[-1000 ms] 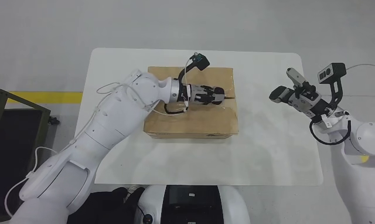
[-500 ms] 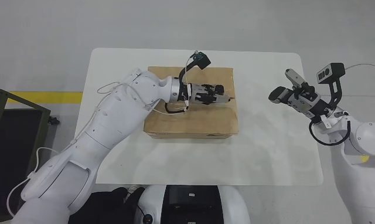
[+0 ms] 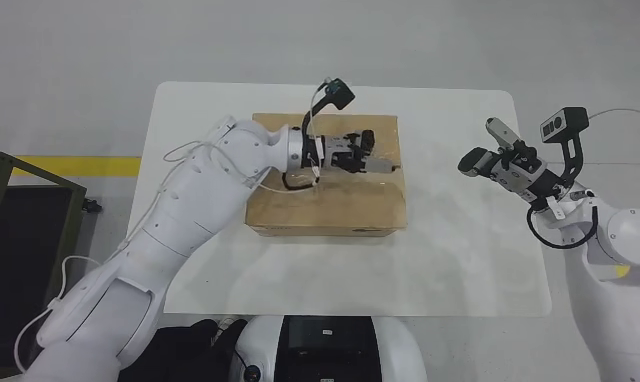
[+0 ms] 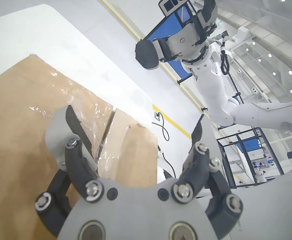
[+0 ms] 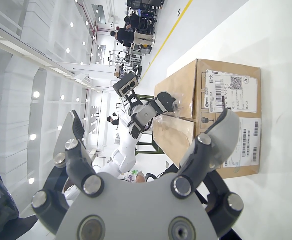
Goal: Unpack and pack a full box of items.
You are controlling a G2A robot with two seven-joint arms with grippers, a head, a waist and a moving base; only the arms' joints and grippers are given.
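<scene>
**Box closed, both hands open**

The closed box (image 3: 325, 197) is sitting on the table (image 3: 460, 252). The left hand (image 3: 377, 153) is hanging wide open over it, 1 finger (image 4: 73, 123) touching the tape (image 4: 92, 109). The right hand (image 3: 483, 145) is hovering wide open, well apart.

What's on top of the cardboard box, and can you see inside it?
On the brown cardboard box lie crinkled clear tape along the flap seam and the left tool, open, with one finger at the tape. The flaps are closed, so the contents are hidden.
</scene>
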